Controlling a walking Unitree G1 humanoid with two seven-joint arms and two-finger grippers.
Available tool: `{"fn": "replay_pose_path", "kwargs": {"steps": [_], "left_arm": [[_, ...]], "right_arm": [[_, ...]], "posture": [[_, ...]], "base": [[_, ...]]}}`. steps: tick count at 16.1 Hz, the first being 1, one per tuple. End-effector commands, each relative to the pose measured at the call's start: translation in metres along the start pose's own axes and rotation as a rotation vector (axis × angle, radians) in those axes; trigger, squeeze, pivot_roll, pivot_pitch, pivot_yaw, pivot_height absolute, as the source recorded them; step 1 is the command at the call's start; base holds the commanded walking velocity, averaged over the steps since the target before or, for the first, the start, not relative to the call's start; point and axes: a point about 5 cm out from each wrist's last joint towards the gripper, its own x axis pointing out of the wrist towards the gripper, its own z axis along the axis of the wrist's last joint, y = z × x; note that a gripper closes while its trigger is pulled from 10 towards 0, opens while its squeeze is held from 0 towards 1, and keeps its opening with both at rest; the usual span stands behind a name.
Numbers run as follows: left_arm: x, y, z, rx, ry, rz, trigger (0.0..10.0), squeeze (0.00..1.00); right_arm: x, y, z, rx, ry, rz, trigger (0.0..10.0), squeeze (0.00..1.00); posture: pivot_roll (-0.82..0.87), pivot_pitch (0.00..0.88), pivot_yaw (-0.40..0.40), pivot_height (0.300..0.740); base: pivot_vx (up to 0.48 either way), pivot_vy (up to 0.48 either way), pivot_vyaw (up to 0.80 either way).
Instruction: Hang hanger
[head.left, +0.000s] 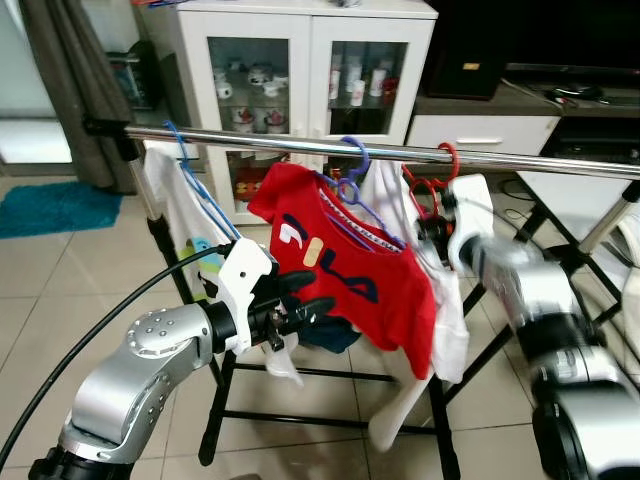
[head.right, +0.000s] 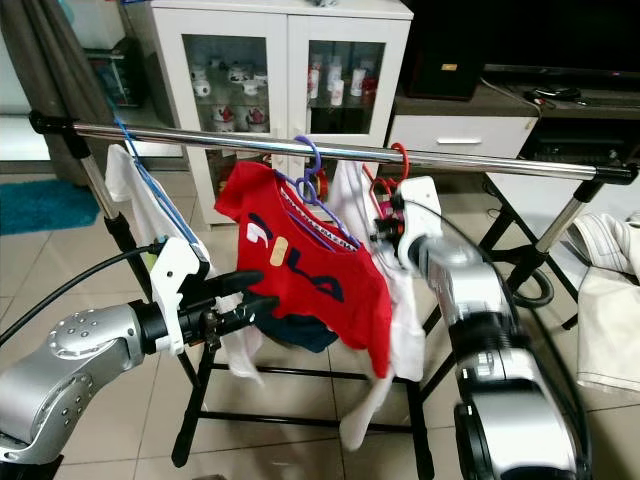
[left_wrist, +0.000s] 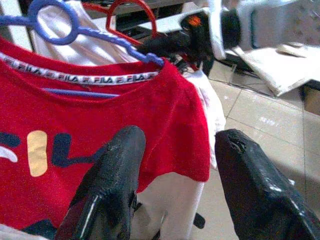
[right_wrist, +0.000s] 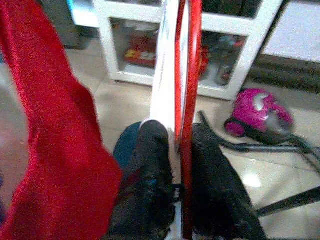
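The right hand (right_wrist: 175, 170) is closed on the red hanger (right_wrist: 187, 100): in the right wrist view its two fingers (right_wrist: 150, 170) pinch the hanger's thin red wire, with the edge of a white garment (right_wrist: 164, 75) caught between them too. In the eye views this hand sits just under the rail (head.left: 500, 156), beside the hanger's red hook (head.left: 450, 155), which curls over the rail. The white garment hangs down from that hanger, behind the red shirt (head.left: 340, 260).

The left hand (head.left: 305, 300) is open, its fingers (left_wrist: 112, 175) spread wide apart and holding nothing. It hovers low in front of the red shirt's lower left part, close to the cloth; whether it touches cannot be told.

The red shirt hangs on a purple hanger (head.left: 350, 170) hooked over the rail, between a blue hanger (head.left: 195, 175) with a white shirt (head.left: 180, 210) on the robot's left and the red hanger on the right. Its chest reads "FILA" in big dark blue letters, with the I in a pale tan. The white band inside its collar (left_wrist: 80, 77) repeats "FILA" in small print.

Behind the rail stands a white cabinet (head.left: 300, 60) with glass doors, and a pink vacuum cleaner (right_wrist: 257, 115) lies on the tiled floor (head.left: 60, 290).
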Motion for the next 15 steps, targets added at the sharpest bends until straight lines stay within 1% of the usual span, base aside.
{"fn": "replay_pose_path", "kwargs": {"steps": [1,2,3,4,5,6,7,8,9,10,11,12,13,15], "left_arm": [[-0.004,0.003,0.002,0.010,-0.007,0.050,10.0,0.00],[-0.005,0.006,-0.001,0.018,-0.005,0.097,10.0,0.00],[-0.007,0.015,-0.006,0.013,-0.012,0.252,10.0,0.00],[-0.010,0.022,-0.009,0.013,-0.045,0.381,10.0,0.00],[-0.015,0.025,-0.012,-0.015,-0.071,0.463,10.0,0.00],[-0.018,0.025,-0.014,-0.050,-0.088,0.512,10.0,0.00],[-0.019,0.023,-0.019,-0.066,-0.092,0.547,10.0,0.00],[-0.019,0.023,-0.029,-0.069,-0.092,0.603,10.0,0.00],[-0.024,0.020,-0.038,-0.064,-0.086,0.642,10.0,0.00],[-0.025,0.015,-0.037,-0.083,-0.112,0.639,10.0,0.00],[-0.026,0.014,-0.037,-0.084,-0.111,0.649,10.0,0.00],[-0.026,0.013,-0.040,-0.102,-0.114,0.663,10.0,0.00],[-0.025,0.012,-0.042,-0.111,-0.114,0.667,10.0,0.00],[-0.022,0.011,-0.042,-0.115,-0.113,0.666,10.0,0.00]], "right_arm": [[-0.013,0.000,0.018,0.049,-0.129,0.091,10.0,1.00],[-0.027,-0.002,0.023,0.019,-0.183,0.105,10.0,1.00],[-0.054,-0.004,0.025,-0.019,-0.229,0.140,10.0,1.00],[-0.079,-0.003,0.030,-0.034,-0.295,0.170,10.0,1.00],[-0.105,0.000,0.031,-0.091,-0.362,0.205,10.0,1.00],[-0.119,0.001,0.025,-0.133,-0.379,0.180,10.0,1.00],[-0.124,0.002,0.011,-0.087,-0.330,0.126,10.0,1.00],[-0.122,0.013,-0.013,-0.054,-0.295,0.113,10.0,1.00],[-0.119,0.020,-0.030,0.007,-0.279,0.095,10.0,1.00],[-0.114,0.024,-0.041,0.043,-0.275,0.049,10.0,0.86],[-0.113,0.027,-0.043,0.070,-0.289,0.044,10.0,0.00],[-0.112,0.032,-0.047,0.100,-0.279,0.040,10.0,0.00],[-0.109,0.032,-0.048,0.108,-0.268,0.032,10.0,0.00],[-0.102,0.029,-0.051,0.096,-0.244,0.007,10.0,0.00]], "posture": [[0.03,0.000,-0.014,0.740],[0.03,0.000,-0.012,0.740],[0.01,0.000,0.017,0.740],[0.00,0.000,0.022,0.740],[0.00,0.000,0.025,0.740],[0.00,0.000,0.023,0.740],[0.00,0.000,0.015,0.740],[0.00,0.000,0.000,0.740],[0.01,0.000,-0.014,0.740],[0.02,0.000,-0.032,0.740],[0.02,0.000,-0.037,0.740],[0.02,0.000,-0.037,0.740],[0.02,0.000,-0.038,0.740],[0.02,0.000,-0.039,0.740]], "base": [[0.000,0.000,0.00],[0.000,0.000,0.00],[0.000,0.000,0.00],[0.000,0.000,0.00],[0.000,0.000,0.00],[0.000,0.000,0.00],[0.000,0.000,0.00],[0.000,0.000,0.00],[0.000,0.000,0.00],[0.000,0.000,0.00],[0.000,0.000,0.00],[0.000,0.000,0.00],[0.000,0.000,0.00],[-0.315,0.000,0.00]]}}
